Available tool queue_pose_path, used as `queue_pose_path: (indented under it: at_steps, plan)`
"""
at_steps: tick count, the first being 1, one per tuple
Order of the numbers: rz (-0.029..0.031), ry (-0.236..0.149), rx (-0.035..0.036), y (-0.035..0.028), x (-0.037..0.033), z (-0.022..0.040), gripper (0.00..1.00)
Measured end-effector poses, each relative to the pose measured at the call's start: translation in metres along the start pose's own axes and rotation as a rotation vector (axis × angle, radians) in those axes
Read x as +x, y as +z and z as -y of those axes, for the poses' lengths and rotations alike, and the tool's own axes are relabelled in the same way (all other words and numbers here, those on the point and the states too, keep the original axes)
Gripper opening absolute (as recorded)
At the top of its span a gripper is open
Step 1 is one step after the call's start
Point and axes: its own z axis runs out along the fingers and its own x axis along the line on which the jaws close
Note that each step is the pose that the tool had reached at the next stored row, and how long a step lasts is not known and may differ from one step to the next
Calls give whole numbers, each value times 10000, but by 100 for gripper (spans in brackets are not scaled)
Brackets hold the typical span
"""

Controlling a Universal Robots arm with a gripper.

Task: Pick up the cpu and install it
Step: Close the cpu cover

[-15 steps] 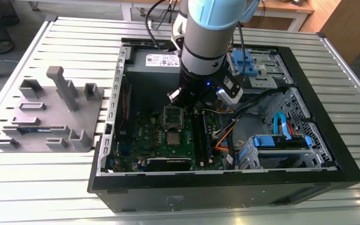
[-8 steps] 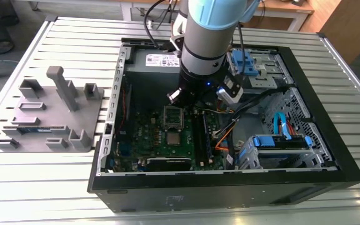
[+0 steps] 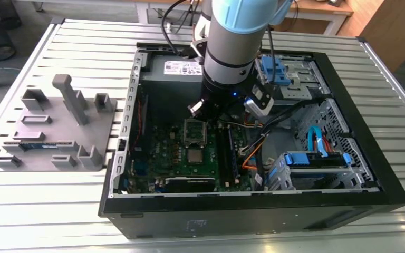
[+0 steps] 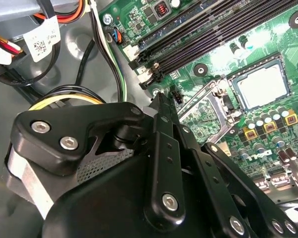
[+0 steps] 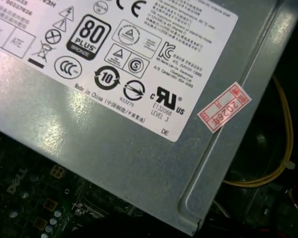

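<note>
The cpu (image 3: 194,156) is a small silver square lying flat in its socket on the green motherboard (image 3: 162,150) inside the open computer case. In the second wrist view the cpu (image 4: 260,87) sits inside the socket frame, with the hinged metal load plate (image 4: 208,115) swung open beside it. My gripper (image 3: 204,112) hangs inside the case over the board, just behind the open plate and a short way off the cpu. The second wrist view shows the black gripper (image 4: 158,96) linkage in front, its tip near the plate's edge, with nothing seen held.
A grey power supply box (image 3: 177,68) with a white label (image 5: 114,54) stands at the back of the case. Cable bundles (image 3: 255,147) and blue-clipped drive bays (image 3: 315,161) crowd the exterior view's right. A grey fixture tray (image 3: 51,132) lies on the slatted table at the left.
</note>
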Motion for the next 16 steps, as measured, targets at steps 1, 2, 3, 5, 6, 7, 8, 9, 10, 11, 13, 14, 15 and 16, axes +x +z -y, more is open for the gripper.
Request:
queue_pose_path:
  at_steps: [1,2,3,5,6,7,8,9,10,11,13,14,15,16]
  plan:
    - [-2,-26,-3,-4,0,0,11]
    - [-4,-52,-6,-10,0,0,11]
    - [-8,-82,-8,-18,0,0,11]
    - [-13,-137,-13,-30,0,0,11]
    - [-17,-167,-14,-35,1,0,11]
    - [-19,-197,-17,-40,2,1,11]
    - [-22,-230,-21,-45,2,2,11]
    - [-24,-265,-25,-50,3,3,11]
    - [-27,-297,-28,-55,3,4,11]
    - [-31,-330,-33,-60,4,5,11]
    - [-34,-395,-43,-69,5,7,11]
    - [-36,-427,-48,-74,6,8,11]
    - [-38,-459,-53,-78,7,9,11]
    - [-41,-493,-58,-83,7,10,11]
